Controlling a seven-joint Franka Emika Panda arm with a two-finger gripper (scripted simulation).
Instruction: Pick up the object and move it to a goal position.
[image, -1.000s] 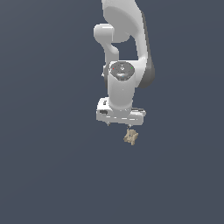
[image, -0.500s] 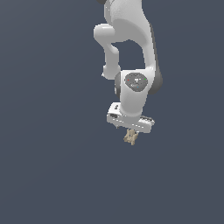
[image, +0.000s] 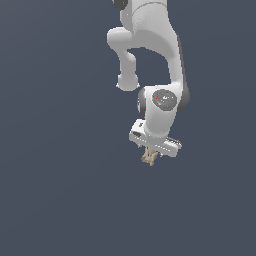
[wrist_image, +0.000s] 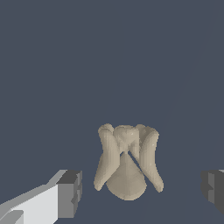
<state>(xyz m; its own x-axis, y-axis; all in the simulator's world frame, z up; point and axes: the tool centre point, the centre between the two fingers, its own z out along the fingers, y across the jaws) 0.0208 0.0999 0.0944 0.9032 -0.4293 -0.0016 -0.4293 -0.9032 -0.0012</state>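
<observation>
Right now I have the white arm (image: 150, 55) reaching down from the top of the exterior view, its wrist bent so that the gripper (image: 152, 151) hangs a little right of the view's centre, tilted with its right end lower. Under the flat white gripper body I can see the object (image: 149, 158), a small tan, knobbly lump, poking out just beneath the hand; from this camera the fingertips only just show below it, one on each side of the object, so contact is impossible to judge there. On the wrist view I get a much better look: the object (wrist_image: 127, 164) sits between the two dark grey finger pads (wrist_image: 70, 193), with several rounded prongs rising from a bulbous base (it looks a bit like a molar). On that view the jaws stand wide apart, with a clear strip of background between each pad and the lump, so neither pad touches it and nothing is being gripped. Around everything I see only the plain dark blue-grey surface (image: 60, 190), with no edge or marking on it.
</observation>
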